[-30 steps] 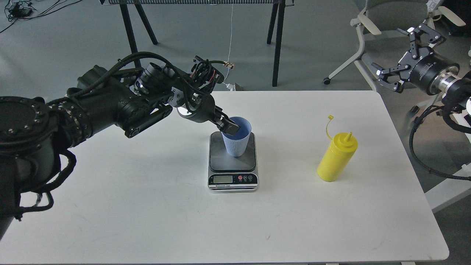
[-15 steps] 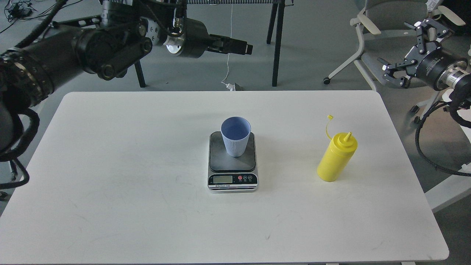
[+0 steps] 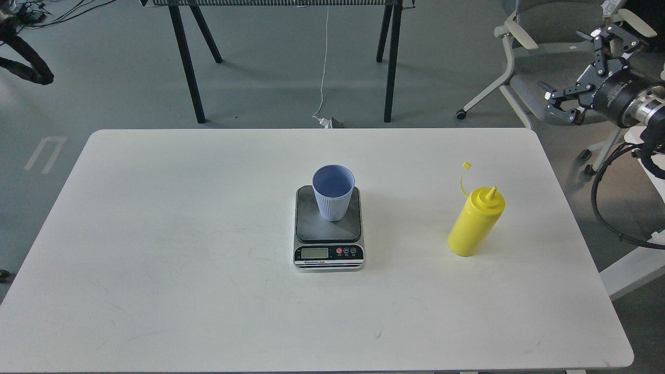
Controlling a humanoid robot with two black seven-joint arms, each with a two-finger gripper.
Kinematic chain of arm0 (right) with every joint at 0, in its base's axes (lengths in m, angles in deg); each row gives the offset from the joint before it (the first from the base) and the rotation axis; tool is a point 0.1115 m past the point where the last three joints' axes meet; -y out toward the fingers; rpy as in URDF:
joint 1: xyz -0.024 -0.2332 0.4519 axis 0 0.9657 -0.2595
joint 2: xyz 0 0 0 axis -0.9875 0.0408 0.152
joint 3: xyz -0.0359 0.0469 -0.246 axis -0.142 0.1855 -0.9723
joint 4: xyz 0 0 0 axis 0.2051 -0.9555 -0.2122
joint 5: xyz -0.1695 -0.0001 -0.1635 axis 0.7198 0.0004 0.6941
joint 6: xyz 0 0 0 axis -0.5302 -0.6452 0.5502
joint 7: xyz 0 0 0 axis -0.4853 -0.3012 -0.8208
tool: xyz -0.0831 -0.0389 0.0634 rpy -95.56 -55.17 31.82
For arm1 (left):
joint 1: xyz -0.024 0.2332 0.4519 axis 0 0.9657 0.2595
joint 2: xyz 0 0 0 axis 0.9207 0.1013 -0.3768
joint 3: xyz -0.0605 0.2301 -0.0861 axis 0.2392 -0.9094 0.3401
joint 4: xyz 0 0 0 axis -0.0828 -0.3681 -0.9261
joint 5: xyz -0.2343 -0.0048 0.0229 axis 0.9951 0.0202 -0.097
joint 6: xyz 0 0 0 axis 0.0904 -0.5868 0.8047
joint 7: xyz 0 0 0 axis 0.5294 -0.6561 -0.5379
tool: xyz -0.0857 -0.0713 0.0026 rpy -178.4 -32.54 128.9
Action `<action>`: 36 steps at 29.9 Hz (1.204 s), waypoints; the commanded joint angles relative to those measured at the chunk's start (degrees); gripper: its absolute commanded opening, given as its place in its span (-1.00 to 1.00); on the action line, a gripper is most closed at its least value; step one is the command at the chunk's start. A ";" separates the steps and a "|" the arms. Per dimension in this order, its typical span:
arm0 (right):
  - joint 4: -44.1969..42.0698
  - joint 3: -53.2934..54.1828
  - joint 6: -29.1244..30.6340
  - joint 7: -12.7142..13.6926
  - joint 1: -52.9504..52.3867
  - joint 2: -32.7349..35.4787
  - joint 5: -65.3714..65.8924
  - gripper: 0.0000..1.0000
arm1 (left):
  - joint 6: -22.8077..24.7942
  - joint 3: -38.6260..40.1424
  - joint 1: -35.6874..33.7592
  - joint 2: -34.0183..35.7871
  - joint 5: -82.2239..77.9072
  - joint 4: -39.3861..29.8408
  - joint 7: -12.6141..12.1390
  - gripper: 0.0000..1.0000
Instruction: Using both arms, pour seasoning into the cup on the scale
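The light blue ribbed cup (image 3: 333, 196) stands upright and empty on the dark plate of the small scale (image 3: 328, 253) at the table's middle. The yellow seasoning bottle (image 3: 476, 222) stands upright to the right of it, its tethered cap hanging open above the nozzle. My right gripper (image 3: 582, 78) is open and empty, off the table's far right corner, above the floor and well away from the bottle. My left gripper is out of view; only a bit of black cable shows at the top left edge.
The white table (image 3: 182, 259) bears only the scale, cup and bottle. A grey office chair (image 3: 545, 31) stands behind the right gripper. Black legs of another table (image 3: 389, 57) stand beyond the far edge.
My left arm has let go of the cup, lifted up and back to the left, and left the view. The cup stays on the scale. My right gripper has drifted slightly right.
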 commanded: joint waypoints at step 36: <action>41.37 0.43 0.00 0.25 52.33 30.96 -42.38 0.98 | 0.00 9.45 15.98 -4.05 1.68 0.21 0.01 0.99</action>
